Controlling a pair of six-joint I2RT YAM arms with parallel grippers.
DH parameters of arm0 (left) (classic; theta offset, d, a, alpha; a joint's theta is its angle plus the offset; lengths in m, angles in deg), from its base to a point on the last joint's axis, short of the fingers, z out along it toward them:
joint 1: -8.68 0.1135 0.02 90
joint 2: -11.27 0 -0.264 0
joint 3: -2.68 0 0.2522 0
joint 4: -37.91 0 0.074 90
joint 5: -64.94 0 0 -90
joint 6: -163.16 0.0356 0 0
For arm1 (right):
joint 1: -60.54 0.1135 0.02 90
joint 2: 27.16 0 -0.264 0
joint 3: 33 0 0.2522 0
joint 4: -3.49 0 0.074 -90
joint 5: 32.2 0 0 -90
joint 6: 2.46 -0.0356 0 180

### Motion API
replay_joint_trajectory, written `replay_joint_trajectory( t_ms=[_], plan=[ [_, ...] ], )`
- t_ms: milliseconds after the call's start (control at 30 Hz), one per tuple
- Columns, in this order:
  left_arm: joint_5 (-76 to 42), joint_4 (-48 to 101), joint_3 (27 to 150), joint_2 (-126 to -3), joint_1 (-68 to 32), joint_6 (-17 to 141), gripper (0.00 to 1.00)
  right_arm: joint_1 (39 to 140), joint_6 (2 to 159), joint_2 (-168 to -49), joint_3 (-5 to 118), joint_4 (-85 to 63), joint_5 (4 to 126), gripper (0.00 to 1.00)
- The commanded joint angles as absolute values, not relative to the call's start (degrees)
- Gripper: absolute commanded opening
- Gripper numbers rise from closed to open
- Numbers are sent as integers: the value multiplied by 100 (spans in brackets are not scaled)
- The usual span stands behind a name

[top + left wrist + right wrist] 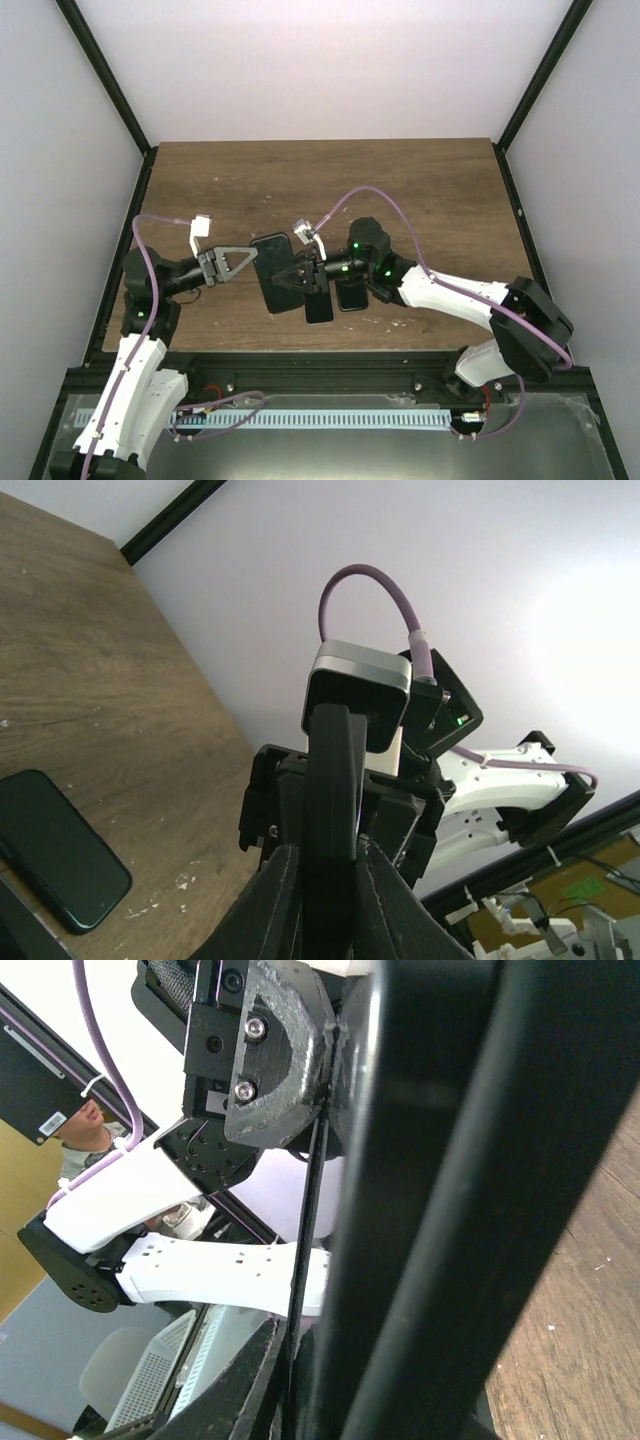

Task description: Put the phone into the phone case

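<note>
**Both arms reaching inward, grippers tip to tip**
The left arm rises from its base and bends right at the elbow. The right arm folds at its elbow and reaches left. Each gripper is rolled so that its fingers stack one above the other. The left gripper and right gripper face each other, the left clamped on one edge of the phone, the right still part open at the opposite edge.

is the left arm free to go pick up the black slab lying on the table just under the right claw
Probably not. The left claw is shut on the phone, with the right claw still part open at its other edge, and that claw hangs right over the black slab, blocking the way in.
</note>
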State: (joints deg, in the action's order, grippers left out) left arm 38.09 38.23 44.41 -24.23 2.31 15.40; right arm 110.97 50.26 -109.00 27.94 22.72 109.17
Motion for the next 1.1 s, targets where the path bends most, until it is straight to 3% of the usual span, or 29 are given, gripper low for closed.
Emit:
replay_joint_trajectory(
  t_ms=[0, 100, 133, 167, 267, 433, 633, 700, 800, 1000, 1067],
  plan=[
    [4091, 3553, 4726, -2430, 200, 1859, 0, 11125, 5032, -10822, 3042, 2500, 10763, 20],
    [4138, 3411, 4808, -2444, 201, 1910, 0, 11125, 5019, -10752, 3051, 2557, 10759, 7],
    [4143, 3400, 4830, -2435, 200, 1884, 3, 11125, 5026, -10708, 3043, 2563, 10723, 4],
    [4129, 3400, 4856, -2414, 204, 1858, 15, 11123, 5032, -10667, 3041, 2571, 10677, 3],
    [4037, 3474, 4814, -2340, 186, 1784, 30, 11125, 4971, -10621, 3042, 2710, 10651, 1],
    [4087, 3942, 4555, -2449, 65, 1488, 32, 11128, 4802, -10673, 3111, 2931, 10705, 2],
    [3834, 4092, 4449, -2508, -265, 1491, 42, 11139, 4706, -10739, 3184, 3082, 10674, 2],
    [3800, 4167, 4418, -2547, -365, 1476, 38, 11150, 4671, -10812, 3246, 3079, 10707, 2],
    [3806, 4296, 4362, -2577, -400, 1428, 24, 11188, 4659, -10840, 3238, 3074, 10703, 5],
    [3798, 4111, 4417, -2568, -405, 1716, 0, 11189, 4825, -10652, 3193, 2676, 10499, 16],
    [3832, 4144, 4441, -2580, -403, 1718, 0, 11193, 4897, -10540, 3185, 2505, 10434, 22]
  ],
)
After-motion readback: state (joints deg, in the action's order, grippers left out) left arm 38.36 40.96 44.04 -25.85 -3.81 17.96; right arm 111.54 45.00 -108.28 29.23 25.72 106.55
